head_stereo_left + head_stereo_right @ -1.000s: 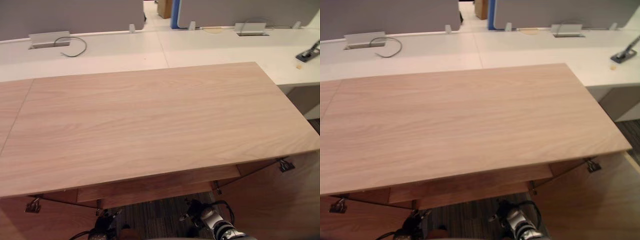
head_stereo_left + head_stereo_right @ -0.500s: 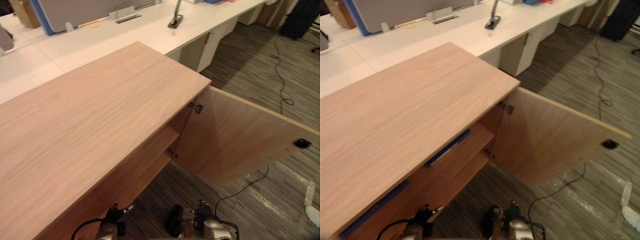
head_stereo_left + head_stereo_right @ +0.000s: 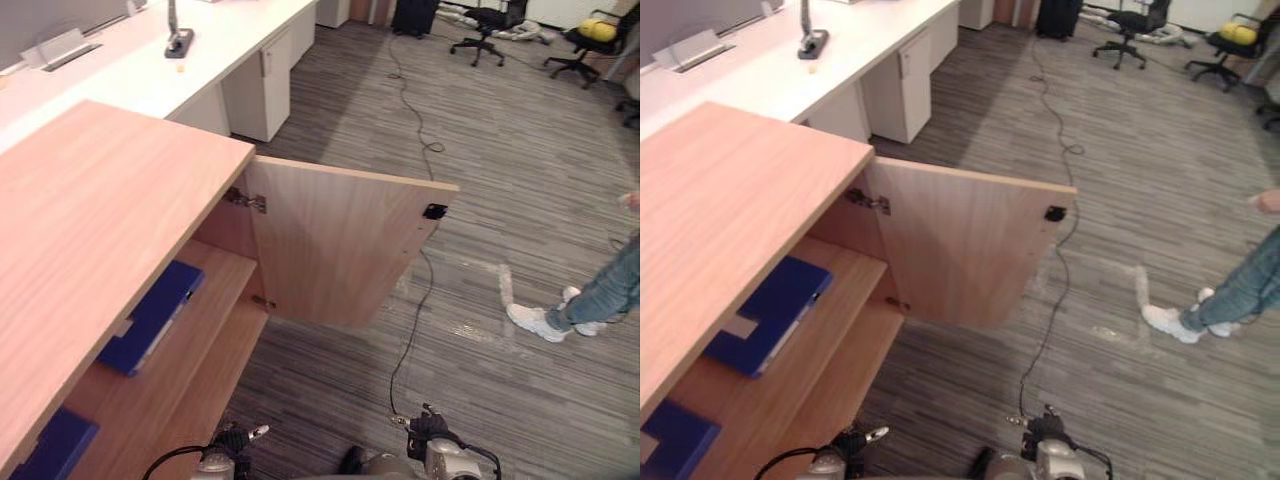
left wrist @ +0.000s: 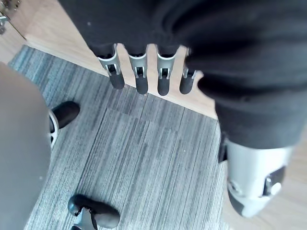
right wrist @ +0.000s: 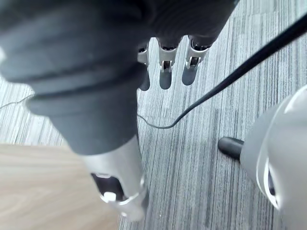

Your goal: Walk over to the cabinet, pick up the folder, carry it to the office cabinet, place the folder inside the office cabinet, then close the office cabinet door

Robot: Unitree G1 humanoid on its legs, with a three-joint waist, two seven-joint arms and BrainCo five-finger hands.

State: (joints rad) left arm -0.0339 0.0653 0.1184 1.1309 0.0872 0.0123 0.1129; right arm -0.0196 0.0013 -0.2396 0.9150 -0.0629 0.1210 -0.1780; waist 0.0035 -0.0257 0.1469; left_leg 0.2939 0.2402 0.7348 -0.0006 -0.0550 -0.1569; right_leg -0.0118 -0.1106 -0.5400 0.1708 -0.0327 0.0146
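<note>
Left robot hand (image 4: pixel 139 79) hangs with fingers straight and relaxed, thumb apart, holding nothing. Past the fingers: grey striped carpet (image 4: pixel 129 158) and a light wood edge of the cabinet. Right robot hand (image 5: pixel 164 72) is the same: fingers loose and straight, nothing in it, over the carpet, with a wood panel at one corner of its wrist view.

Head views: cabinet (image 3: pixel 90 210) at the robot's left, light wood top, right-hand door (image 3: pixel 340 245) swung wide open over the carpet, small black handle (image 3: pixel 434 211) near the door's free edge. Blue folder (image 3: pixel 150 315) lies flat on the upper shelf (image 3: pixel 225 270) inside the cabinet, partly tucked under the top, well apart from both hands. Second blue item (image 3: pixel 50 445) sits further in toward the lower left, mostly hidden by the top; cannot tell which shelf.

White bench (image 3: pixel 150 70) runs behind the cabinet, with a small dark stand (image 3: pixel 178 40) on it. Person's leg (image 3: pixel 600 285) in jeans and white shoes (image 3: pixel 535 320) at the right edge. Black office chairs (image 3: pixel 480 30) far off at the top right.
</note>
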